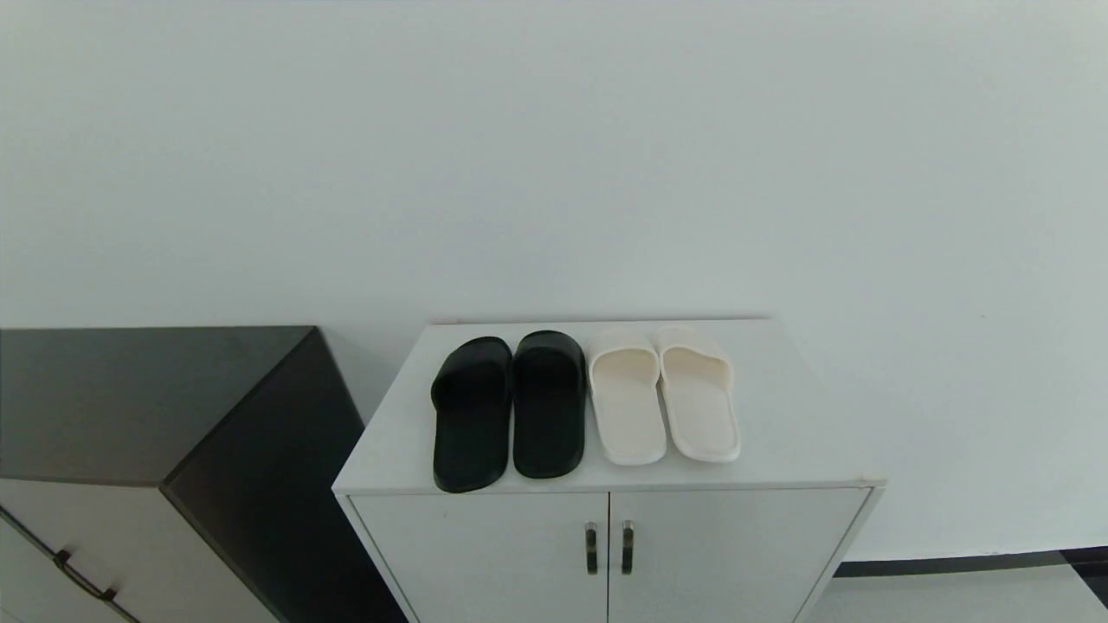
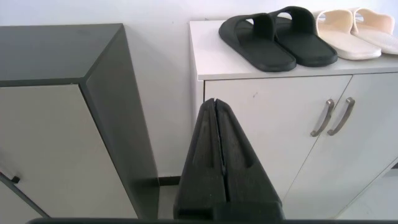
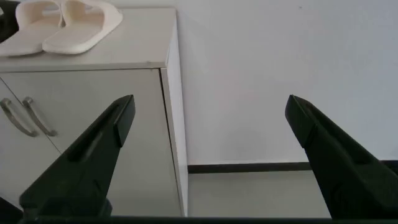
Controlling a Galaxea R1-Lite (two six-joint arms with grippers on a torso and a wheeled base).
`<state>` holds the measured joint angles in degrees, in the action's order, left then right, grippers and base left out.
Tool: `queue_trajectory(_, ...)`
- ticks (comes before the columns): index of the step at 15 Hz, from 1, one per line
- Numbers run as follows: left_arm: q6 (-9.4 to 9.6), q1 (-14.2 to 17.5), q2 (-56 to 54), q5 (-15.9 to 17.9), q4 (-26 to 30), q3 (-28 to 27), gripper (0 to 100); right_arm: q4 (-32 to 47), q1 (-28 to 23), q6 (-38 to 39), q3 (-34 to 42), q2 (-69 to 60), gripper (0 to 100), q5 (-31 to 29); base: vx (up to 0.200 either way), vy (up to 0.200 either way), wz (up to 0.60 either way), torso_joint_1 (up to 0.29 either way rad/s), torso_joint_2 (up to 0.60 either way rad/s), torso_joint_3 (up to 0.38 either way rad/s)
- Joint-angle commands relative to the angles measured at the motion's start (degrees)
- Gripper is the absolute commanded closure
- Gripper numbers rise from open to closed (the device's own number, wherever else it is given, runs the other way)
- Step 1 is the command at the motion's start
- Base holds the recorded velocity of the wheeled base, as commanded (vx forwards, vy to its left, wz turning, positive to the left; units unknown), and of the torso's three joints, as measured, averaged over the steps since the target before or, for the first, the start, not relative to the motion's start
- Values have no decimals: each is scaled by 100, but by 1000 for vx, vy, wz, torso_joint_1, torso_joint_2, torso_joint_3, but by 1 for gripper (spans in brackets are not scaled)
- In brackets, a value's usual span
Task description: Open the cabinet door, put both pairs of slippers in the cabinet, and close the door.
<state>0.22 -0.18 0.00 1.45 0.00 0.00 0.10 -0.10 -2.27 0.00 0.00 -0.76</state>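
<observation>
The white cabinet's top carries two pairs. Black slippers lie left, cream slippers just beside them, toes toward the wall.

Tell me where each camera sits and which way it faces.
Head: high, looking down at the white cabinet, black slippers and cream slippers on top.
Left wrist: low, facing doors and dark cabinet; shut left gripper in front.
Right wrist: low, facing the cabinet's right corner; open right gripper.
Shared: both wrists see handles, cream slippers.
</observation>
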Motion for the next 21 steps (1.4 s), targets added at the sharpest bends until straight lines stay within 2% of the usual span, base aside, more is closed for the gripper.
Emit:
queue_trajectory(1, 13, 1, 9, 4, 0, 0, 100, -98, 1, -134, -176, 18, 0, -4, 0, 0, 0, 0, 0, 0)
queue_trajectory(3, 22, 1, 9, 4, 0, 0, 100, 333, 1, 394, -1775, 615, 0, 216, 0, 0, 0, 0, 0, 0)
queue_trajectory(4, 31, 1, 9, 4, 0, 0, 100, 623, -34, 236, -1986, 905, 0, 594, 0, 0, 0, 0, 0, 0)
queue_trajectory(5, 40, 1, 9, 4, 0, 0, 100, 685, -52, 130, -1942, 1134, 0, 831, 0, 0, 0, 0, 0, 0)
queue_trajectory(8, 75, 1, 9, 4, 0, 0, 100, 676, -8, -90, -1723, 2479, 0, 2167, 0, 0, 0, 0, 0, 0)
queue_trajectory(10, 75, 1, 9, 4, 0, 0, 100, 518, 194, -186, -2092, 3428, 0, 2290, 0, 0, 0, 0, 0, 0)
queue_trajectory(12, 75, 1, 9, 4, 0, 0, 100, 403, 590, -134, -2373, 3929, 0, 2255, 0, 0, 0, 0, 0, 0)
queue_trajectory(13, 75, 1, 9, 4, 0, 0, 100, 351, 977, -19, -2637, 4342, 0, 2167, 0, 0, 0, 0, 0, 0)
queue_trajectory(15, 75, 1, 9, 4, 0, 0, 100, -54, 1750, 394, -2909, 4939, 0, 1702, 0, 0, 0, 0, 0, 0)
queue_trajectory(17, 75, 1, 9, 4, 0, 0, 100, -950, 3104, 737, -2927, 5625, 0, 313, 0, 0, 0, 0, 0, 0)
queue_trajectory(18, 75, 1, 9, 4, 0, 0, 100, -1187, 3508, 868, -2936, 5854, 0, -100, 0, 0, 0, 0, 0, 0)
queue_trajectory(19, 75, 1, 9, 4, 0, 0, 100, -1741, 4448, 1281, -3208, 6671, 0, -1208, 0, 0, 0, 0, 0, 0)
queue_trajectory(21, 75, 1, 9, 4, 0, 0, 100, -2163, 4914, 1440, -3806, 7778, 0, -2104, 0, 0, 0, 0, 0, 0)
